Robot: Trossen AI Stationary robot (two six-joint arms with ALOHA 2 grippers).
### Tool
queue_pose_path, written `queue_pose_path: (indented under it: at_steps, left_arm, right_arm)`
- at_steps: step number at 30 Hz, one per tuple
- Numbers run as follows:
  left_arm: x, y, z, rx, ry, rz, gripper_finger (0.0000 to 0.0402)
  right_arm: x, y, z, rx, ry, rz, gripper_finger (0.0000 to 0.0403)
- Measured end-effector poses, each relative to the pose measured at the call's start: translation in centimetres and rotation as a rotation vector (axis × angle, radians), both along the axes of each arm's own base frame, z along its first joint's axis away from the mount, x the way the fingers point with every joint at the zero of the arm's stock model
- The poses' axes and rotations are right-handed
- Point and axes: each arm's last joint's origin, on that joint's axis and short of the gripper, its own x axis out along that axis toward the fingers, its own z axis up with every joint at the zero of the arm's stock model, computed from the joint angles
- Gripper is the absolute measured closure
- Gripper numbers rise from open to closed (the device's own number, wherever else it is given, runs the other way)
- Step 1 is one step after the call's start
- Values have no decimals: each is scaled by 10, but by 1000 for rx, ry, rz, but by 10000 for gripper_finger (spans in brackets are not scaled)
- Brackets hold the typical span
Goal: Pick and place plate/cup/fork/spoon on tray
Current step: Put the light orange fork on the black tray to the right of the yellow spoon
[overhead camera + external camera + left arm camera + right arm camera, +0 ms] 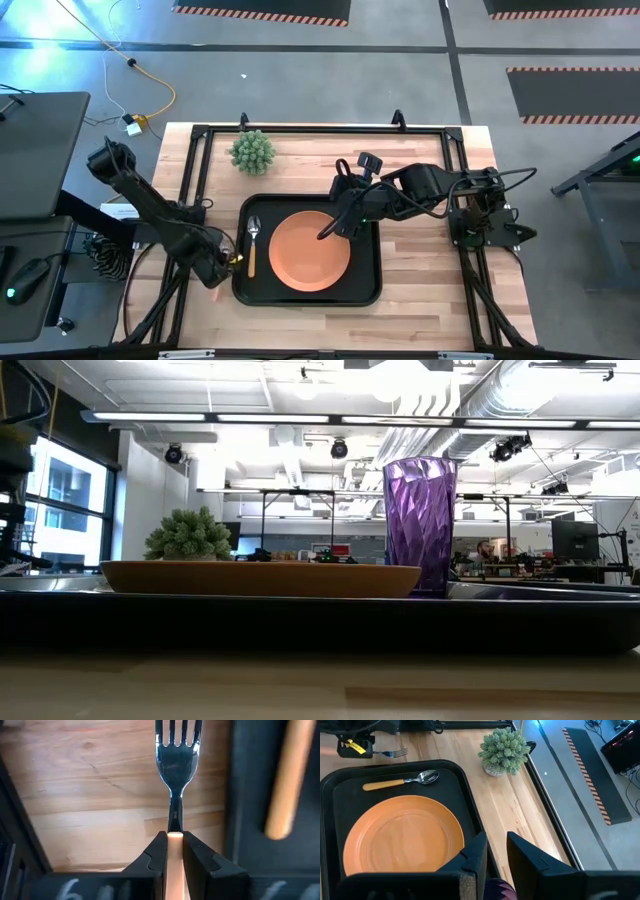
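The black tray (368, 285) lies mid-table. The orange plate (308, 252) rests flat on it. The spoon (252, 240) lies on the tray left of the plate, bowl toward the far edge. The purple cup (420, 525) stands upright on the tray at the plate's right side; in the high view my right arm hides it. My right gripper (330, 232) hovers above the cup, fingers a narrow gap apart with nothing between them; a purple edge (499, 890) shows below them. My left gripper (228, 262) is shut on the fork (176, 750) over the wood, just left of the tray. My left gripper pinches the fork's orange handle (175, 840) between its two fingers, at the end nearest the tines. The fingers lie along the fork, coming from the table's near side, and the handle runs back between them. The tines (395, 753) point toward the far edge. Whether the fork is clear of the wood, I cannot tell.
A spiky green plant (252, 151) stands on the wood beyond the tray's far left corner. A black frame rail (330, 128) runs round the table. Bare wood (430, 270) lies right of the tray.
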Motion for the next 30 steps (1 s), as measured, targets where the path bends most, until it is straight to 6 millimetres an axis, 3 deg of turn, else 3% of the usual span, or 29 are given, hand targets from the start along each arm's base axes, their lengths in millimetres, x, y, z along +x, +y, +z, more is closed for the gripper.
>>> queue_pose_path:
  at_steps: [11,30]
  left_arm:
    - [8,19,19,61,-230,122,365]
    - [42,49,25,119,-373,122,366]
  right_arm:
    - [0,0,0,-1,1,1,336]
    - [0,0,0,-3,3,3,336]
